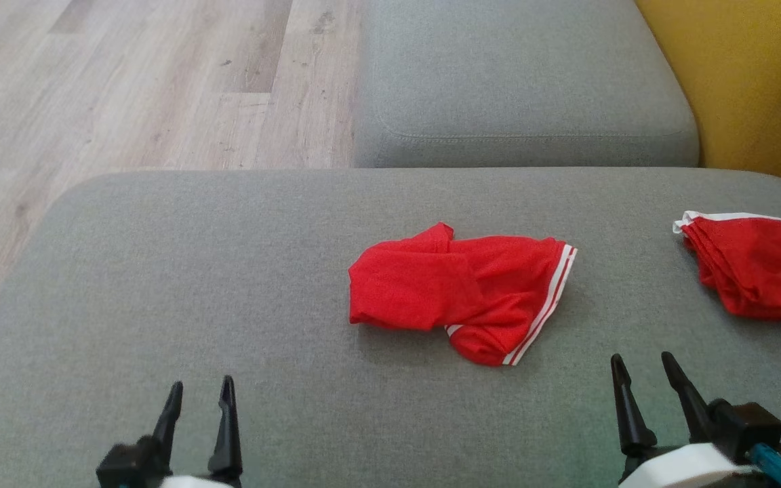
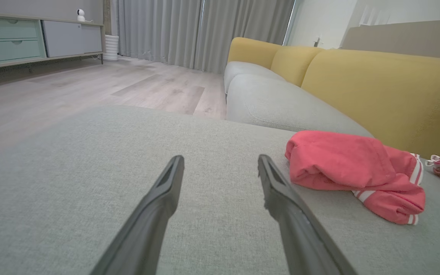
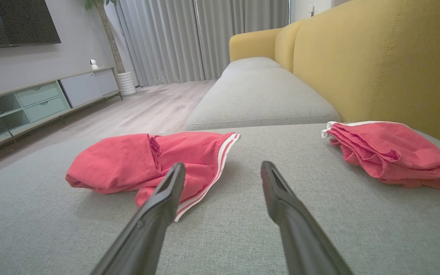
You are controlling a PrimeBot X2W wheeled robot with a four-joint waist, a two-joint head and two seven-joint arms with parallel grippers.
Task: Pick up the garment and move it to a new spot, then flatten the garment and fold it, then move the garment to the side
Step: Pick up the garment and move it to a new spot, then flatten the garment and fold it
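1. Setting: the wide grey seat cushion (image 1: 160, 285) of a sofa, with the yellow backrest (image 1: 756, 81) at right and wood floor (image 1: 126, 81) beyond.
2. The left gripper (image 1: 202, 383) has its fingers spread wide with nothing between them. It sits low over bare cushion, well apart from any cloth.
3. The right gripper (image 1: 641, 356) is likewise spread and empty, near the striped hem but not touching it.
4. The red garment (image 1: 458, 291) lies mid-cushion, crumpled, one part flopped over another. Its white-striped hem faces the right gripper.
5. The second red garment (image 1: 756, 268) lies folded at the cushion's right edge by the backrest, apart from the first. I judge it is not this step's target.
6. Judged step: the first pick-up, not yet begun.
7. Method: bring the right gripper onto the striped hem and pinch a raised fold rather than digging into the cushion. The left gripper takes the humped left end. The thin cloth will likely slip and drape, so close fully before lifting. Set it down on the open area to the left, away from the folded piece.
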